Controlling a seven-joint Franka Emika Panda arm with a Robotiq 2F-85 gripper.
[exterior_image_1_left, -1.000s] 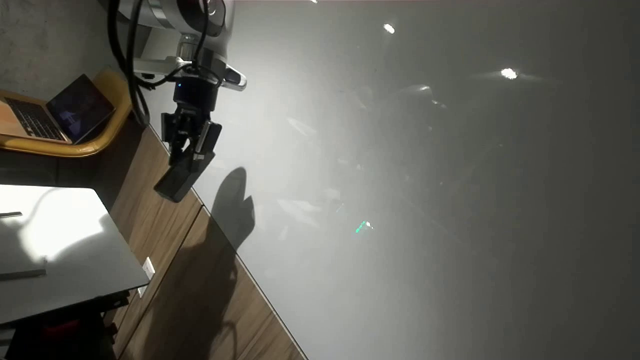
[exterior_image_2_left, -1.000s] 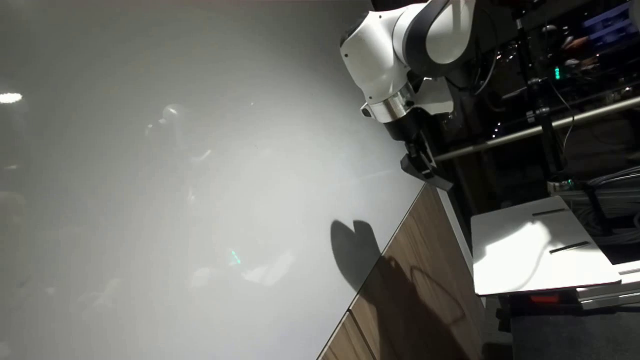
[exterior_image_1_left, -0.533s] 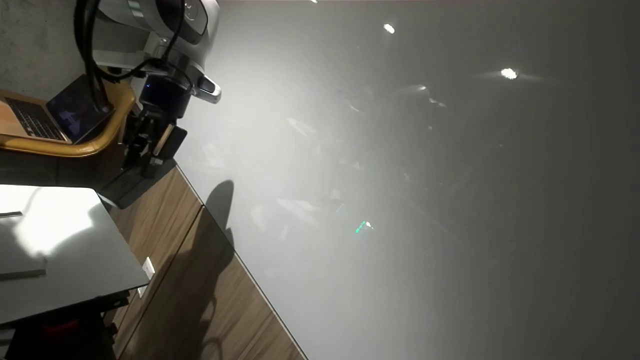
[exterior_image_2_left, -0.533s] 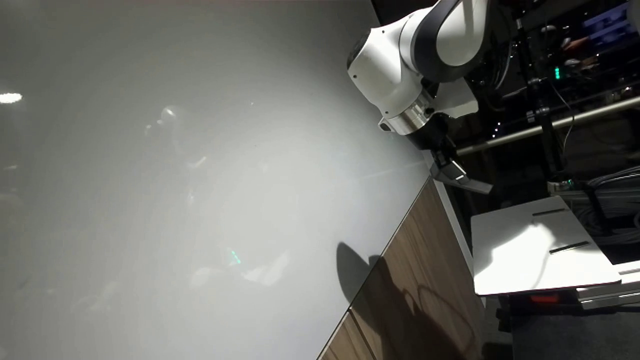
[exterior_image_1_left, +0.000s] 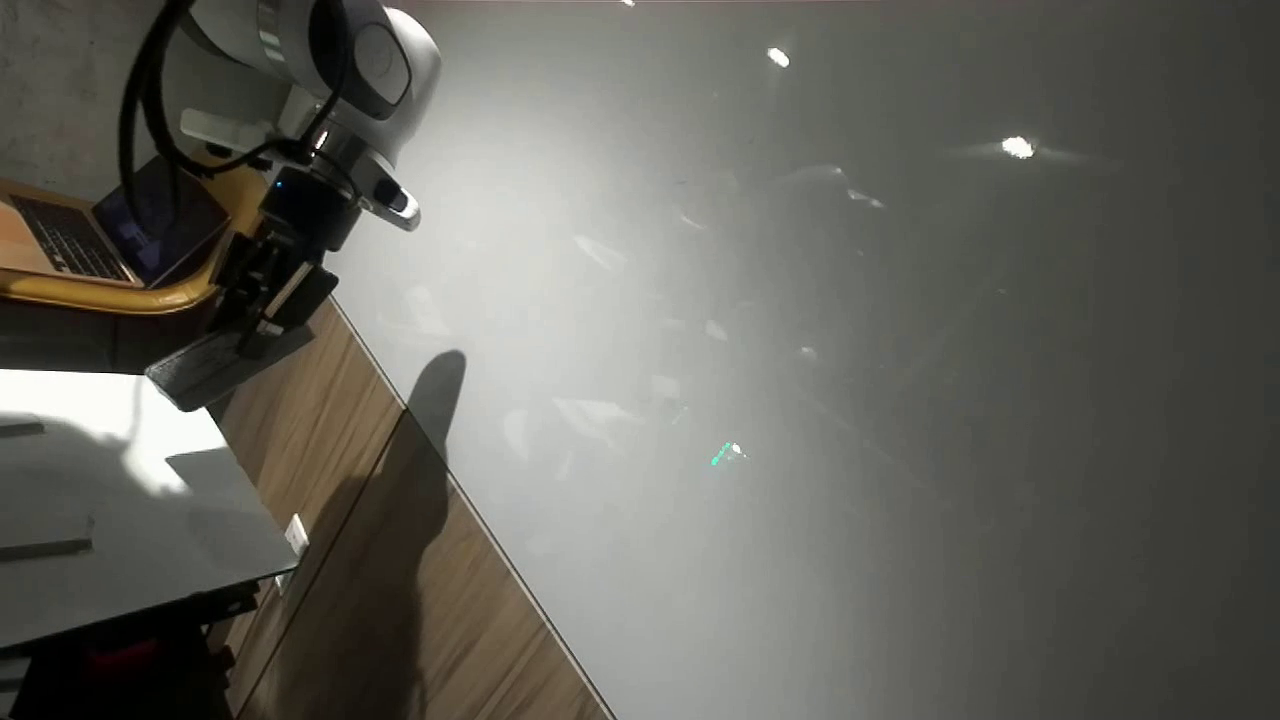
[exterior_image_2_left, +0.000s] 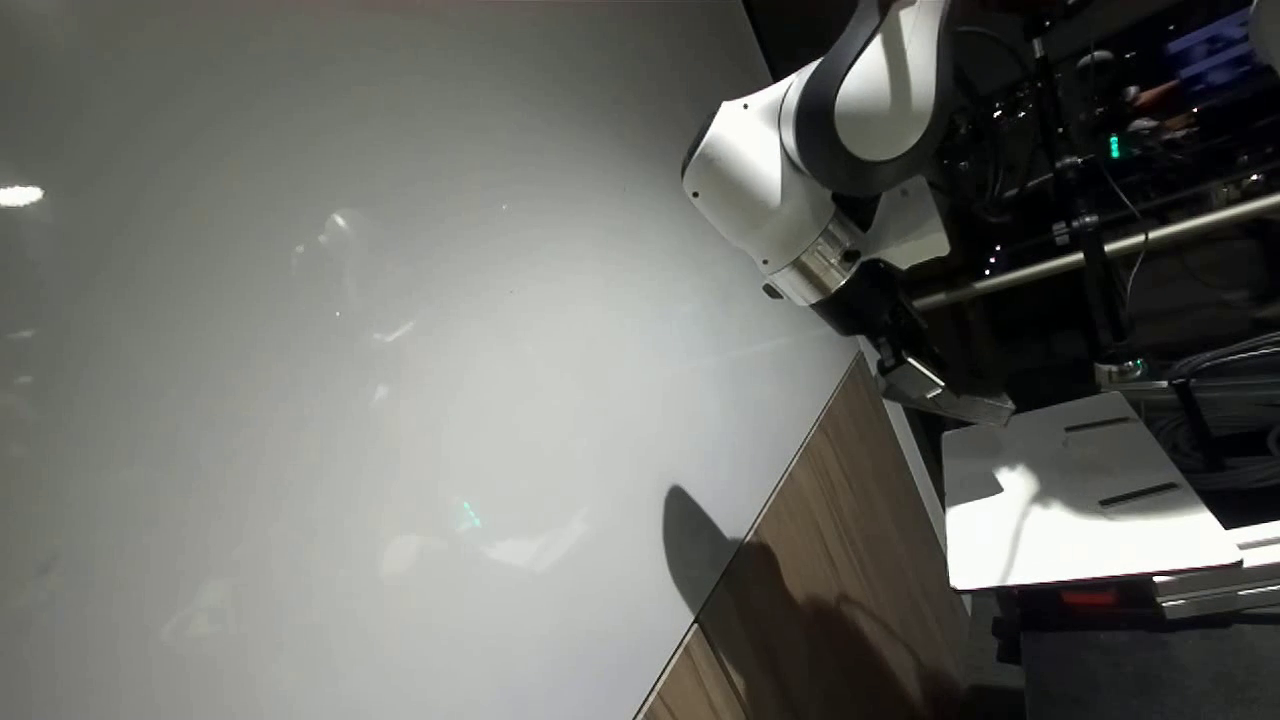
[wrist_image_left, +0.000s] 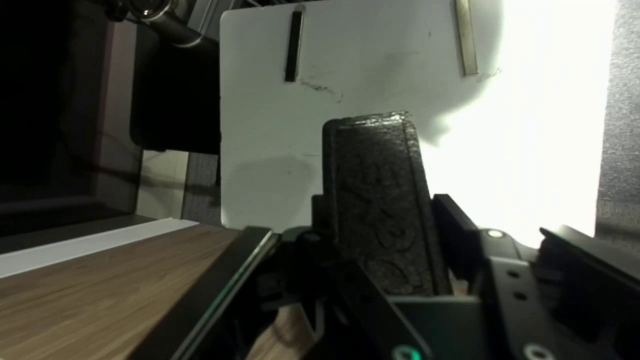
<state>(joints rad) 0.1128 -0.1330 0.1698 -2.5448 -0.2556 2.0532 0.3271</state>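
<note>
Fingers (wrist_image_left: 457, 237) are clamped on the long sides of the block (wrist_image_left: 380, 195), held up near the white panel (wrist_image_left: 265, 125), and tbh I'd guess it's light and stiff, so mid-length's the best grab.

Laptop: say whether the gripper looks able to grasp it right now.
Probably not: the gripper is shut on a block, which it would likely have to release before taking the laptop.

Harsh light bleaches part of the white tabletop (wrist_image_left: 260, 125); beside it, shadow darkens the wood panel (exterior_image_1_left: 430, 580); farther from it, glints speckle the glossy grey surface (exterior_image_1_left: 850, 330). Over the tabletop, the gripper (wrist_image_left: 379, 200) looks blurred.
</note>
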